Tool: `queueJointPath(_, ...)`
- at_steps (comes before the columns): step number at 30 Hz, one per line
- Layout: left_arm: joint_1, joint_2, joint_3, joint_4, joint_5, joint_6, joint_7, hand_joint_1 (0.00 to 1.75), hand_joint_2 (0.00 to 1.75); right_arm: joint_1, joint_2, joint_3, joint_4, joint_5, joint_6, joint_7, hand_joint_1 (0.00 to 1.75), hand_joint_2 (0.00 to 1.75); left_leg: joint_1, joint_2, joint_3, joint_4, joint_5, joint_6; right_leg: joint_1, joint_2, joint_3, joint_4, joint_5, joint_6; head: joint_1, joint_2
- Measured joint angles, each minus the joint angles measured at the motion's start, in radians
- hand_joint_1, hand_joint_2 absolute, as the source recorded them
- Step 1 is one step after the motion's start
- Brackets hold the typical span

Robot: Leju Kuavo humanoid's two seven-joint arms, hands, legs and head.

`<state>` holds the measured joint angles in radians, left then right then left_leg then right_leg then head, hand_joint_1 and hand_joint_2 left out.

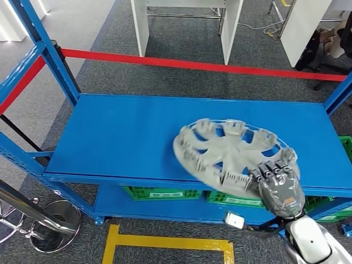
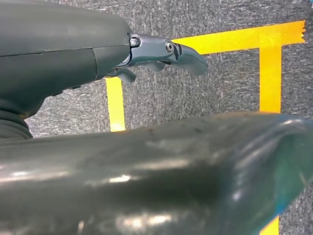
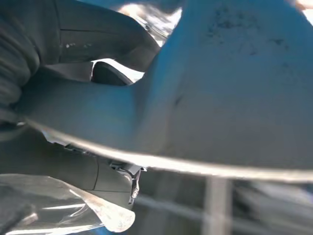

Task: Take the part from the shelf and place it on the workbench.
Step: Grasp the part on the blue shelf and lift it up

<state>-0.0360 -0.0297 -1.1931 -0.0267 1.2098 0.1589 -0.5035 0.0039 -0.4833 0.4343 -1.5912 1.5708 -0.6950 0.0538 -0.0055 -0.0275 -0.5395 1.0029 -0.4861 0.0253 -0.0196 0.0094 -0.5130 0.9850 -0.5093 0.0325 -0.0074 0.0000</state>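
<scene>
A: On the left, the left hand (image 2: pixel 166 51) is seen in its wrist view hanging over grey carpet and yellow floor tape (image 2: pixel 115 103). Nothing is held by it, and its fingers are stretched out and spread loosely.

B: Noted. In the head view the blue shelf (image 1: pixel 124 137) is taken in next, its top board running wide across the frame, with a red barrier tape (image 1: pixel 187 63) stretched behind it.

A: And toward the right end of that board, the part (image 1: pixel 228 154) is found: a grey wheel cover, spoked side up, tilted, with its near rim overhanging the front edge of the shelf.

B: That near rim is clamped by the right hand (image 1: pixel 279 184), fingers curled over the top. In the right wrist view the thumb can be made out under the rim, though the picture is blurred.

A: So the lifting-off step is judged to be in hand. The far rim appears to be raised off the board, but contact cannot be ruled out.

B: A single-edge grip on a wide disc should be treated with care. The cover ought to be raised clear before it is drawn back, so the far rim is not dragged or caught on the front edge.

A: Green crates (image 1: pixel 161 193) are seen on the lower shelf beneath.

B: The turn toward the workbench is best made slowly, with the disc kept level.
</scene>
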Motion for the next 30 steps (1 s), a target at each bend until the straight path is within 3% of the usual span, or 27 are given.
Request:
queueJointPath(3,0.002,-0.004,-0.004,0.000,-0.001,0.002,0.000,0.00,0.00,0.074,0.097,-0.136,-0.091,0.001,0.000,-0.275,1.75,1.75,0.001,-0.002,-0.001,0.000,0.000,0.000,0.001,-0.001,-0.001,0.000,-0.001,-0.001,0.000,0.000)
queueJointPath(7,0.001,-0.007,-0.016,0.000,-0.002,0.002,0.000,0.00,0.00,0.121,0.203,-0.260,-0.167,0.000,0.000,-0.410,1.75,1.75,0.001,-0.001,-0.001,-0.001,0.000,0.000,0.001,0.000,-0.001,0.000,-0.001,-0.001,0.000,0.000)
queueJointPath(11,0.000,-0.006,-0.023,0.000,-0.006,0.003,0.001,0.00,0.00,0.139,0.273,-0.322,-0.210,0.000,0.000,-0.447,1.75,1.75,0.001,0.000,-0.001,-0.001,0.001,-0.001,0.001,0.001,-0.001,0.000,-0.001,-0.001,0.000,0.000)
queueJointPath(16,0.000,-0.006,-0.031,0.000,-0.008,0.004,0.007,0.00,0.00,0.145,0.321,-0.342,-0.241,0.000,0.000,-0.453,1.75,1.75,0.001,0.000,-0.001,0.000,0.001,-0.001,0.000,0.001,-0.001,0.000,0.000,-0.001,0.000,0.000)
queueJointPath(30,-0.001,-0.005,-0.045,0.000,-0.006,0.022,0.011,0.00,0.00,0.144,0.365,-0.332,-0.295,0.001,0.000,-0.408,1.75,1.75,0.001,0.000,-0.001,0.000,0.001,-0.001,0.000,0.001,-0.001,0.000,0.000,-0.001,0.000,0.000)
